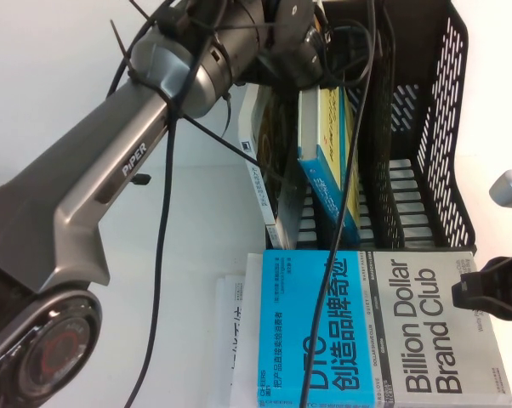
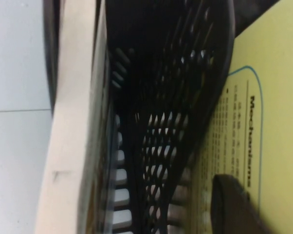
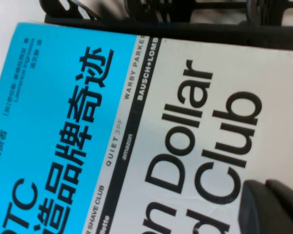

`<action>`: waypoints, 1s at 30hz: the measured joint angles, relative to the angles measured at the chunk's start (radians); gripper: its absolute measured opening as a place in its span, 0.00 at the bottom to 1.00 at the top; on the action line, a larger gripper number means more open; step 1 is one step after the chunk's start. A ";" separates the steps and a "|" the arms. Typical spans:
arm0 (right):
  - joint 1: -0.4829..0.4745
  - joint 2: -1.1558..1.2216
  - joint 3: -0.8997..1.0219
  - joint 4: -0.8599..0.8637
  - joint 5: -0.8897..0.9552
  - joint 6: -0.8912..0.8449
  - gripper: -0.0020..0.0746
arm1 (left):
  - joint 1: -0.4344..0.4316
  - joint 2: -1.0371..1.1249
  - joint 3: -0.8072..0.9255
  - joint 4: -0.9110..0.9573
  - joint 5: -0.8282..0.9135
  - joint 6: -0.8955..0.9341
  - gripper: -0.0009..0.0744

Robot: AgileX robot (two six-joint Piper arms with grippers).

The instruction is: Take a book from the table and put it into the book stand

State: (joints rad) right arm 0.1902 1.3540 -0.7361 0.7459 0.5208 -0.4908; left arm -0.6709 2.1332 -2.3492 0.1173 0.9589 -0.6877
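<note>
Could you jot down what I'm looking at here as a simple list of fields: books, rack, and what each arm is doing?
yellow book: standing tilted in the book stand
white book: upright in the stand's leftmost slot
blue-and-grey book: lying flat on the table, in front of the stand
left gripper: up at the stand, fingers on the yellow book's cover
right gripper: low over the flat book's right edge
</note>
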 joint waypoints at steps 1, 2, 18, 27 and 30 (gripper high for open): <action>0.000 0.000 0.000 0.000 0.000 0.000 0.02 | 0.000 0.002 0.000 0.000 -0.004 0.000 0.27; 0.000 0.000 0.000 0.000 0.000 0.000 0.02 | 0.000 0.006 0.000 -0.003 -0.007 -0.002 0.27; 0.000 0.000 0.000 0.000 0.000 -0.010 0.02 | 0.002 0.031 -0.004 -0.036 -0.163 0.161 0.60; 0.000 -0.002 0.000 -0.038 0.013 -0.010 0.02 | 0.002 -0.030 -0.097 0.099 -0.104 0.249 0.41; 0.000 -0.031 0.002 -0.066 0.025 -0.010 0.02 | 0.002 -0.080 -0.131 0.157 -0.020 0.304 0.19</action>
State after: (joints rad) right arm 0.1902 1.3233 -0.7345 0.6799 0.5456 -0.5009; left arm -0.6689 2.0530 -2.4805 0.2743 0.9384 -0.3840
